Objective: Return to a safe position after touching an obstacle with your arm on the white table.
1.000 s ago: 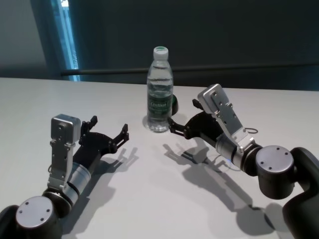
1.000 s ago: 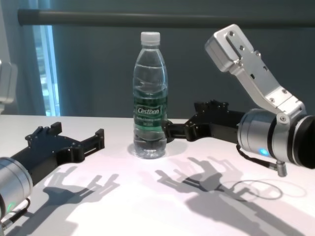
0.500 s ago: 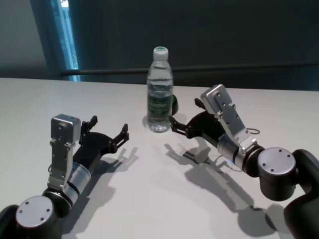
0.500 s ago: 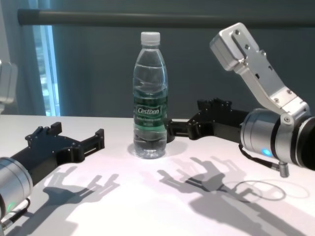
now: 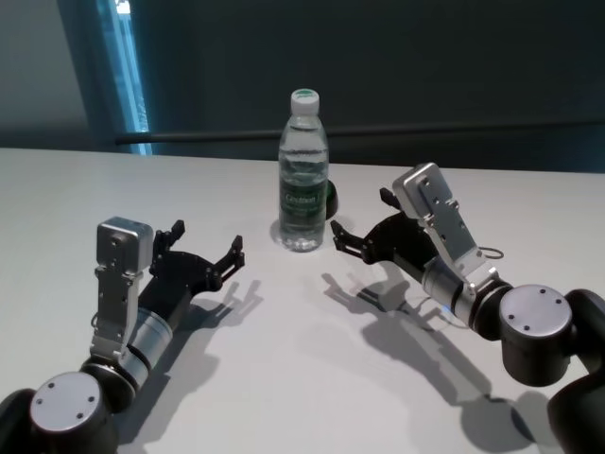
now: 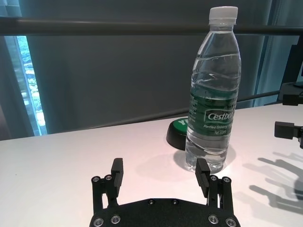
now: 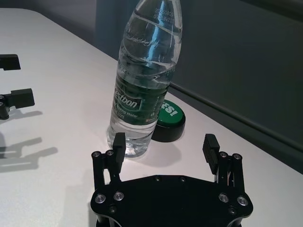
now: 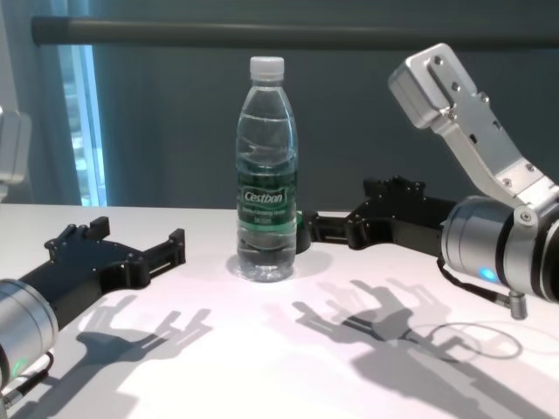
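The obstacle, a tall clear water bottle [image 5: 302, 180] with a white cap and a dark green label, stands upright on the white table [image 5: 284, 359]. It also shows in the chest view [image 8: 267, 183], the left wrist view [image 6: 213, 104] and the right wrist view [image 7: 144, 80]. My right gripper [image 5: 359, 225] is open and empty, just right of the bottle, with a small gap to it [image 8: 336, 216] [image 7: 164, 142]. My left gripper [image 5: 208, 241] is open and empty, low over the table left of the bottle [image 6: 159, 166] [image 8: 140, 234].
A low black round object with a green top [image 5: 329, 197] sits right behind the bottle, near my right gripper [image 7: 168, 118] [image 6: 177, 135]. A dark rail [image 8: 288, 30] and a dark wall run behind the table's far edge.
My right gripper has drawn back to the right, away from the bottle, opening a gap. The bottle stays upright in place. The left arm has not moved.
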